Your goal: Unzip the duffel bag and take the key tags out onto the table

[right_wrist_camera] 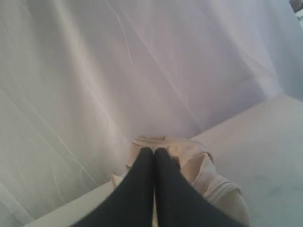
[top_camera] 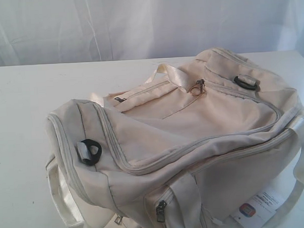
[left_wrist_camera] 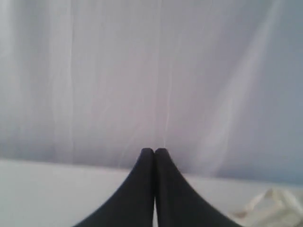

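Table: The white table (top_camera: 21, 125) is big and flat. It has lots of bare room beside the bag for the key tags.
Curtain: A white curtain (top_camera: 138, 23) hangs behind the table. Both my grippers point toward it.
Bag: The cream bag (top_camera: 193, 137) lies on the table, a bit to the right. Its long top zipper looks shut all the way round.
Key tags: I cannot see the key tags. I think they are inside the bag.
Paper label: A white paper label (top_camera: 257, 208) with a red and blue mark pokes out by the bag's near edge. It is not what I want.
Zipper pull: The metal zipper pull (top_camera: 199, 86) sits on top of the bag, near the far end.
Step now: Open the zipper. It is not yet begun.
How to do it well: I think one gripper should press the bag down so it does not slide. The other should pinch the pull and drag it slowly along the curved zipper. The cloth is soft and may bunch up.
Left gripper: My left gripper (left_wrist_camera: 154, 151) is pressed together, tips touching. It holds nothing and touches nothing.
Right gripper: My right gripper (right_wrist_camera: 153, 151) is pressed together too, and holds nothing. The bag shows past its tips, apart from them.
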Motion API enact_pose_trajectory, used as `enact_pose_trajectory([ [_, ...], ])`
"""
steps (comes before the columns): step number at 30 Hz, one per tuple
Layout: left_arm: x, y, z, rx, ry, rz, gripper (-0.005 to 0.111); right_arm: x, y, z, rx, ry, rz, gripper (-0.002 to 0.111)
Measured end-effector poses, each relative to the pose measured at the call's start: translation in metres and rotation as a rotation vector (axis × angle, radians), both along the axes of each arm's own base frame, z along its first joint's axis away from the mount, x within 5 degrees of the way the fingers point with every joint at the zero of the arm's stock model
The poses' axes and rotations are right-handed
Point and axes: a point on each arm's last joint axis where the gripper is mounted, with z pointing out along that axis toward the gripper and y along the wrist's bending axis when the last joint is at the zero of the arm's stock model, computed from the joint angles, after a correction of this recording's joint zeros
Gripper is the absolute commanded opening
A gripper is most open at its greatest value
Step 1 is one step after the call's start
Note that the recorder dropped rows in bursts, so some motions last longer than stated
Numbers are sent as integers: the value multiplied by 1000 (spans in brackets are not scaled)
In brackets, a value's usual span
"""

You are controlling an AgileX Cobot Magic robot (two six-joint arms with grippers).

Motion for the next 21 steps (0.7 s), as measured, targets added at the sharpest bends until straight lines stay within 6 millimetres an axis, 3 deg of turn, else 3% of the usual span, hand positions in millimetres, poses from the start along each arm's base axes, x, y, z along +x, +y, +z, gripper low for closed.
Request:
enact_pose_trajectory([
  [3, 13, 1, -2, 23, 259, -4, 0, 6, 0, 12, 3, 88, 4, 0],
  [10, 37, -14, -6, 194, 615, -179, 0, 31, 2, 38, -87, 347, 75, 0],
  [18, 64, -62, 11, 476, 803, -604, 0, 68, 19, 68, -261, 597, 297, 0],
  [21, 80, -94, 15, 608, 879, -871, 0, 100, 23, 86, -355, 715, 373, 0],
])
